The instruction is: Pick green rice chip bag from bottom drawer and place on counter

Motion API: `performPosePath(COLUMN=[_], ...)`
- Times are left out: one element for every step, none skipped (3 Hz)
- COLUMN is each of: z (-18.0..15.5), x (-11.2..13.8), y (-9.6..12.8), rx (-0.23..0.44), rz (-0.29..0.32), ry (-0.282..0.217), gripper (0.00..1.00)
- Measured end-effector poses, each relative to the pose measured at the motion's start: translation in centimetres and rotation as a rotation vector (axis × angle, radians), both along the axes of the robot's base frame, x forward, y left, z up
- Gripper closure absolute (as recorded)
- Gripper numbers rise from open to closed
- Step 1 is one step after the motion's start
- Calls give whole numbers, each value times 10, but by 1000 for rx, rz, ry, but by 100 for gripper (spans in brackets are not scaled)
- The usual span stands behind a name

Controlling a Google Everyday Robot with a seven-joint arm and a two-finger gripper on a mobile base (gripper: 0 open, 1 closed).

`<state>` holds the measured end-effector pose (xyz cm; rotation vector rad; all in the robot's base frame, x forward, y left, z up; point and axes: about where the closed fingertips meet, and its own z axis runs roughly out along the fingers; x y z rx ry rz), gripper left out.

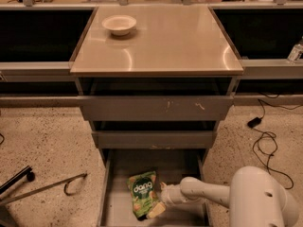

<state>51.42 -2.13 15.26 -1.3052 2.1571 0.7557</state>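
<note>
The green rice chip bag (143, 193) lies flat on the grey floor of the open bottom drawer (118, 207), left of centre, its white "dang" lettering facing up. My gripper (160, 200) reaches in from the lower right on a white arm and sits right at the bag's right edge; one pale fingertip (155, 211) rests at the bag's lower corner. The counter (170, 41) is the glossy beige top of the cabinet above.
A white bowl (119, 24) stands on the counter's back left. Two upper drawers (156, 109) stick out slightly above the bottom drawer. Dark shelves flank the cabinet. A black cable (265, 141) lies on the floor at right, a metal bar (52, 186) at left.
</note>
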Motion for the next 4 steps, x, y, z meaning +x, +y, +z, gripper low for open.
performPosePath(z=[-33,-54,-52,-52], x=[3,6,5,5], y=[20,40,40,40], rx=[-39,-61,-61,-61], rz=[-47,-86,-86,-86], ry=[11,24,24,24], gripper=[0,0,18,43])
